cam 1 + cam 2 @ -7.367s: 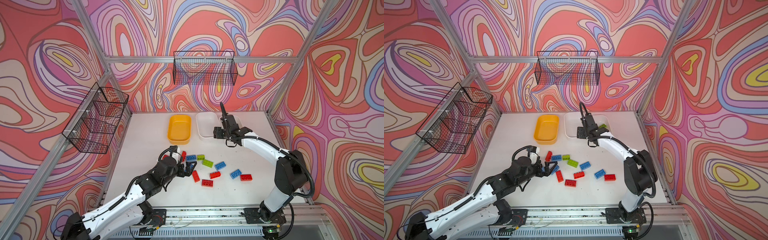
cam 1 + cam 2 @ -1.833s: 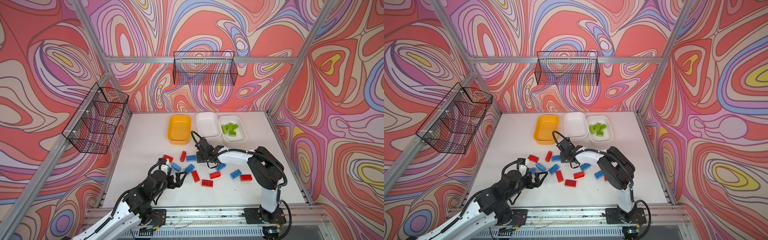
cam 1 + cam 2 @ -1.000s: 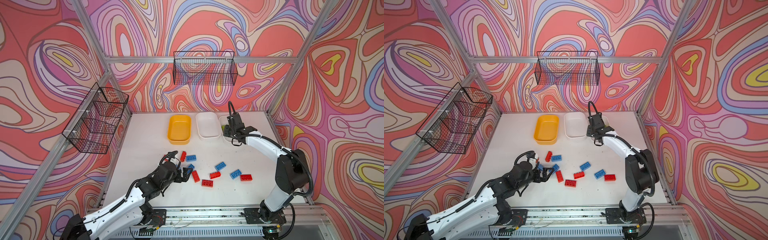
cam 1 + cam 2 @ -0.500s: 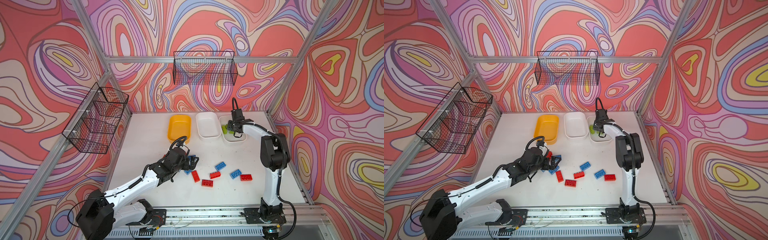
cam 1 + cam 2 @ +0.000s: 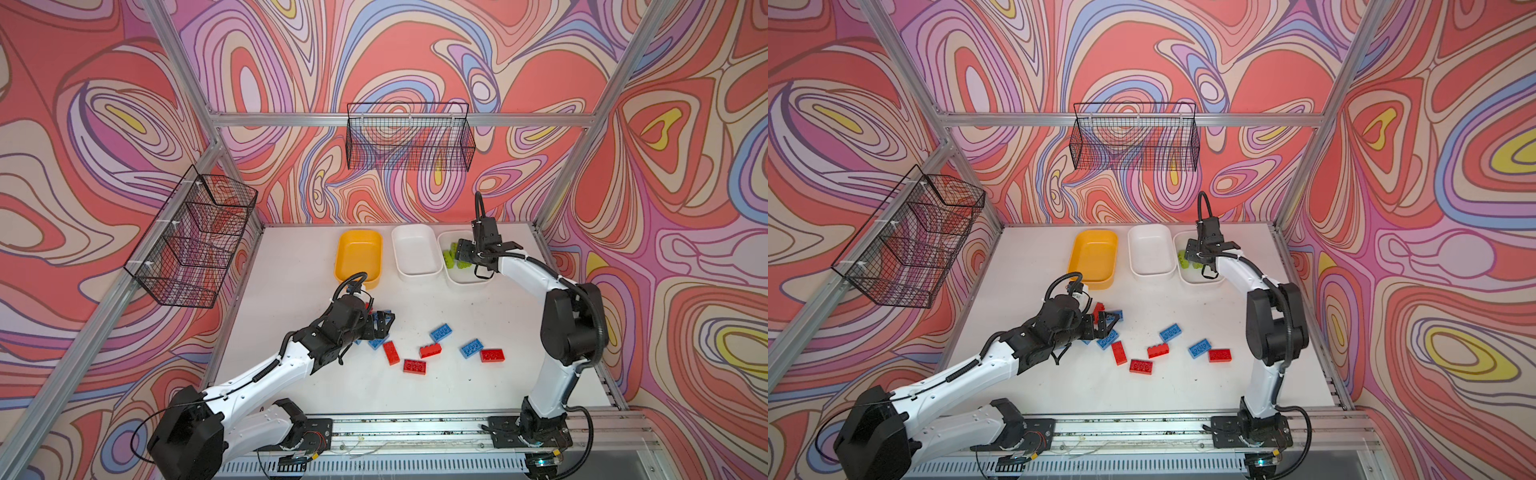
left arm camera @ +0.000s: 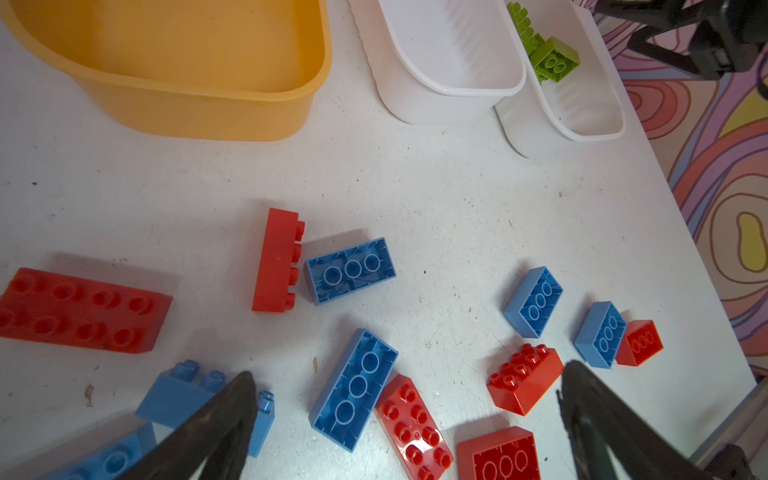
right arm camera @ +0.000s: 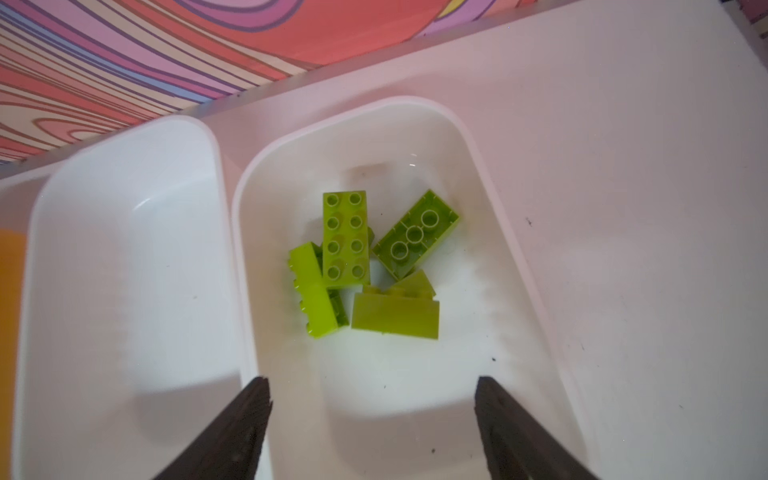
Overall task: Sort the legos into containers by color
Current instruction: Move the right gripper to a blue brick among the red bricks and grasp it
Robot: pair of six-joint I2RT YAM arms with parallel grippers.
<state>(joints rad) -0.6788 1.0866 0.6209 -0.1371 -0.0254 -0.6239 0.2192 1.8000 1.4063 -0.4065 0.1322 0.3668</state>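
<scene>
You'll see a long wire basket (image 5: 409, 137) hung on the back wall and a tiered wire basket (image 5: 191, 241) on the left wall, both above the white tabletop (image 5: 519, 374). Swirl-patterned panels (image 5: 415, 50) sit in aluminium framing (image 5: 291, 119).

The white table (image 5: 291, 266), scuffed and speckled, carries three tubs in a row along its far edge: a yellow-orange tub (image 5: 359, 253), a middle white tub (image 5: 417, 249) and, just beside it, an end white tub (image 5: 465, 281). Nearer the front, red bricks (image 5: 414, 366) and blue bricks (image 5: 440, 332) lie scattered loose, some studs-up, some overturned or on a side.
</scene>
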